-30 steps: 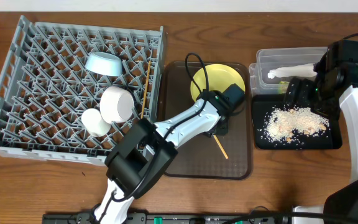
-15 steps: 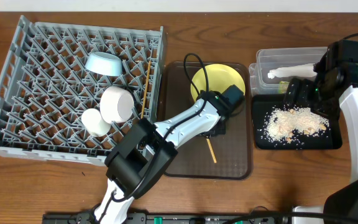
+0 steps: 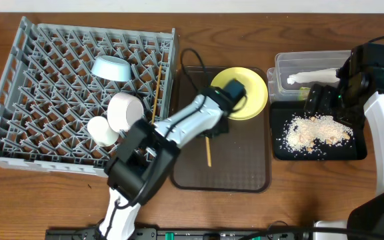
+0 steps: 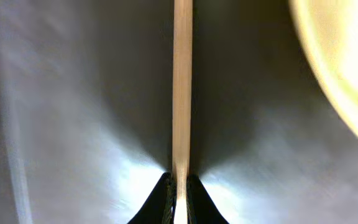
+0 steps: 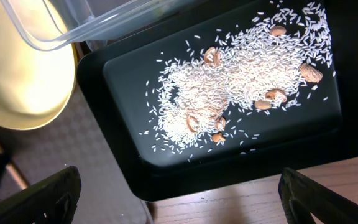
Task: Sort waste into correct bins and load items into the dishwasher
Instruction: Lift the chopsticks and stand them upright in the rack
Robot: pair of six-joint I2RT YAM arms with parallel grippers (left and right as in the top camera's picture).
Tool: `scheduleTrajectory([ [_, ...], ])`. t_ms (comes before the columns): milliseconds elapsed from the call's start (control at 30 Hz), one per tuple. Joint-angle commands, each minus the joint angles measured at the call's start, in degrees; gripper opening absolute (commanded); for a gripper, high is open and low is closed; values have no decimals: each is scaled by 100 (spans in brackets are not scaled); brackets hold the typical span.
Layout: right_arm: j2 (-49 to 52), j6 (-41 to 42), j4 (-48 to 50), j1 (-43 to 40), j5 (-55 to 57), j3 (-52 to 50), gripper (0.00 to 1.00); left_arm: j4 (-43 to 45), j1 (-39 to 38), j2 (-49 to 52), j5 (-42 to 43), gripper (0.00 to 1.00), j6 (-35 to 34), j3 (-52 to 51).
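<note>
Reaching from the table's near edge over a large dark brown serving tray (image 3: 245, 175), the left arm ends in the left gripper (image 3: 213, 131). Its jaws are pinched narrow on the middle part of a thin wooden chopstick (image 3: 209, 153). The wrist view shows the stick clamped between black fingertips (image 4: 160, 196). The stick points back toward the near side above the tray, and I cannot tell whether its near end touches. Just beyond the gripper, a round yellow plate (image 3: 253, 100) sits in the tray's far right corner. To the right, a shallow black rectangular tray (image 3: 359, 152) holds a heap of beige rice-like crumbs (image 3: 315, 130). The right gripper (image 3: 317, 99) hovers over its far edge, jaws spread wide and holding nothing. Behind that, a clear plastic rectangular tub (image 3: 287, 63) contains a crumpled white paper napkin (image 3: 315, 77). On the left, a large grey plastic dish rack (image 3: 39, 93) carries a small white cup (image 3: 102, 131) touching a white bowl (image 3: 125, 110). A second wooden chopstick (image 3: 157, 93) lies near its right wall, and farthest back is a tilted light blue bowl (image 3: 111, 68).
</note>
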Motion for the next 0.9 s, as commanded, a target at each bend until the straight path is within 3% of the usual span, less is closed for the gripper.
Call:
scheduleTrajectory([
  [0, -118, -52, -2, -15, -31, 90, 99, -46, 387, -693, -240, 8, 1067, 85],
  [433, -118, -52, 0, -15, -33, 90, 99, 57, 1720, -2190, -625, 8, 3436, 107],
  [667, -118, -52, 0, -15, -33, 90, 99, 387, 2199, -1969, -623, 8, 3432, 57],
  [767, -118, -52, -2, -15, -31, 90, 99, 442, 2273, -1834, -623, 16, 3429, 57],
  [833, -118, -52, -2, -15, -33, 90, 99, 466, 2273, -1812, -623, 29, 3432, 57],
  [867, -118, -52, -2, -15, -33, 90, 99, 485, 2273, -1812, -623, 31, 3432, 57],
])
